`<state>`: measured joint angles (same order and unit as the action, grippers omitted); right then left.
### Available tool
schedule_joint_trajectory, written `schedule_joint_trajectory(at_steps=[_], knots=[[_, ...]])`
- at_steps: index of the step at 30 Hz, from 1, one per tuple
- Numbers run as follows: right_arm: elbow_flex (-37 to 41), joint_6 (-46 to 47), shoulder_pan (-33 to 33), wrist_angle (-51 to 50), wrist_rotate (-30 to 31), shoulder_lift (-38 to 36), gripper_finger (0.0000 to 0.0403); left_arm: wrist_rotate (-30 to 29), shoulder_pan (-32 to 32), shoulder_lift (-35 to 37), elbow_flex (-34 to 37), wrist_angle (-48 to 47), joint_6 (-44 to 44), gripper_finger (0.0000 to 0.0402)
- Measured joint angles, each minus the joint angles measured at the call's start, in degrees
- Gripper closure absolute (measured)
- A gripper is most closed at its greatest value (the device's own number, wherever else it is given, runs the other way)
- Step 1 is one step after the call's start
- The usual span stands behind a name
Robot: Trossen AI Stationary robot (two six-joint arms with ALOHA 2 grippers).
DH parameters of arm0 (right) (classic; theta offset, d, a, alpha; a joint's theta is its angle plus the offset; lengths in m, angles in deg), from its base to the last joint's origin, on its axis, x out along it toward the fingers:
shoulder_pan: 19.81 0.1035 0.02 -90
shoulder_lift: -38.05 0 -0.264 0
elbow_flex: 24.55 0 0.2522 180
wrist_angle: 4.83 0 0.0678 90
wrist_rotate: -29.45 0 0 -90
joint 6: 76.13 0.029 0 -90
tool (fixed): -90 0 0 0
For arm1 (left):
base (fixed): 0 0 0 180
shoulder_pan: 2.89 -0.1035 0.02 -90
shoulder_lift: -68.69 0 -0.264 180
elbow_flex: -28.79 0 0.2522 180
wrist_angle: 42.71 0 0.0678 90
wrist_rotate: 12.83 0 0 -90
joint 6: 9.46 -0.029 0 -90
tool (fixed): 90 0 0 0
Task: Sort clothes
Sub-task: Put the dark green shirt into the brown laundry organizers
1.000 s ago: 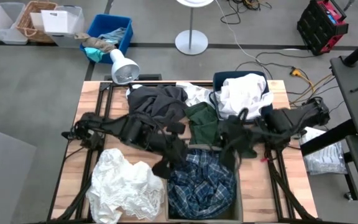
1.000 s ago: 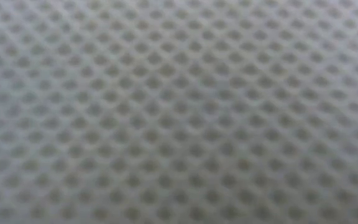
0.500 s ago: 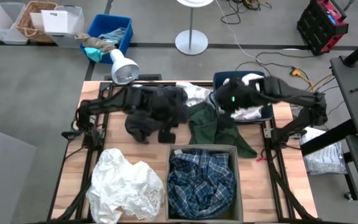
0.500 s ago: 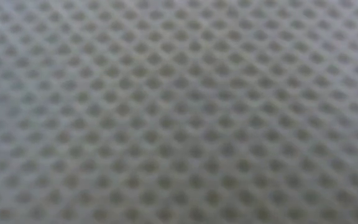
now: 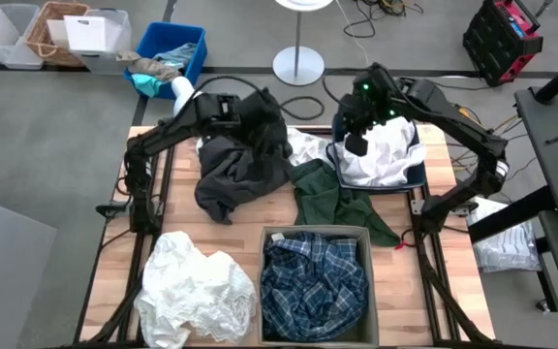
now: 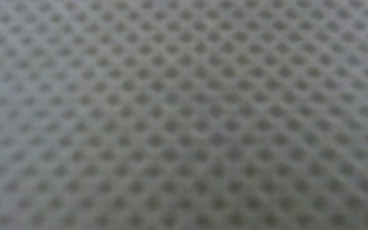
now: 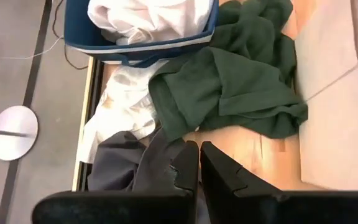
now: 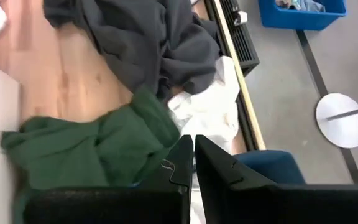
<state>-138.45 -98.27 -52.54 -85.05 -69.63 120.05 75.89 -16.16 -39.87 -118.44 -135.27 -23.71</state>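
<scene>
Two grippers, both with fingers pressed together and empty: my left gripper [image 5: 260, 105] hovers above the charcoal garment [image 5: 235, 165] at the surface's [image 5: 405, 281] eleven o'clock, my right gripper [image 5: 354, 143] above the white clothes [image 5: 381, 155] in the blue bin [image 5: 418, 176] at one o'clock. The dark green garment [image 5: 332, 199] lies mid-surface, the plaid shirt [image 5: 315, 281] in the grey box [image 5: 263, 281] at six, a white heap [image 5: 197, 291] at seven.

An overhead camera looks down at a slant on the table [image 5: 405, 281]. The low camera is pressed against pale mesh fabric [image 6: 184, 115]. Both wrist cameras look down from near the green garment [image 7: 241, 81], which they share.
</scene>
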Motion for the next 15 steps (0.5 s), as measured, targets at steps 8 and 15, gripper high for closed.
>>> schedule_joint_trajectory(at_steps=[8,15], knots=[[0.1,-2.0,-1.8,-4.2,-2.4,2.0,0.039,5.9,-3.3,0.0,0.0,1.3,-3.6,0.0402],[0.1,3.3,-1.8,-12.9,-9.1,-1.1,0.039,12.6,-7.4,0.0,0.0,1.3,-8.9,0.0402]])
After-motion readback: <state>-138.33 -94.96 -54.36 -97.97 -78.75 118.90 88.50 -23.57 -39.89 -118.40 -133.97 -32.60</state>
